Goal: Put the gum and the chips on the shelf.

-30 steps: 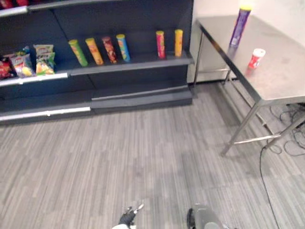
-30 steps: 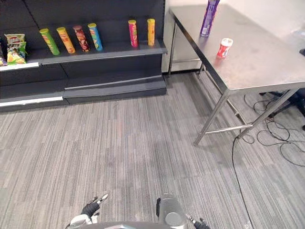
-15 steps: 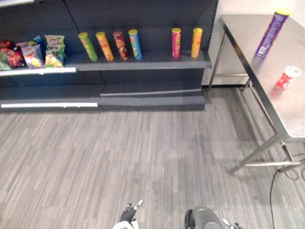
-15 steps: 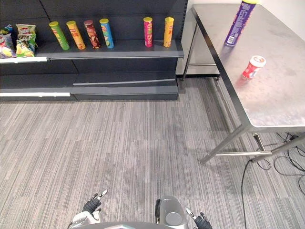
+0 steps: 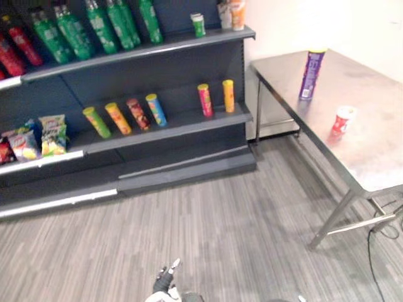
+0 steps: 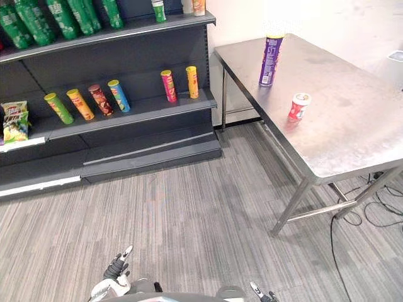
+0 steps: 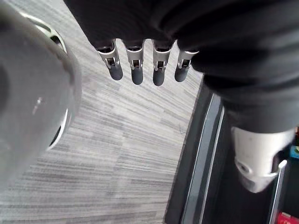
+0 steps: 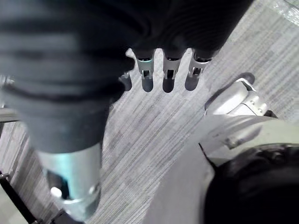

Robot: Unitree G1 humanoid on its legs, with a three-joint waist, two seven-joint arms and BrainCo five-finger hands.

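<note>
Standing well off the table (image 6: 352, 138), we carry nothing: left hand (image 7: 137, 70) and right hand (image 8: 168, 77) hang straight-fingered. Chips (image 6: 271, 60) and gum (image 6: 298, 106) stand there; a careless reach could topple the tall chips.

The left hand (image 7: 154, 28) has a black ribbed cover over its back and wrist, and a row of silver fingers (image 7: 136, 65) with small dark slots and rounded dark tips. The right hand (image 8: 177, 23) looks the same; its thumb (image 8: 70, 177) is a smooth pale silver cylinder with a small round stud.
</note>
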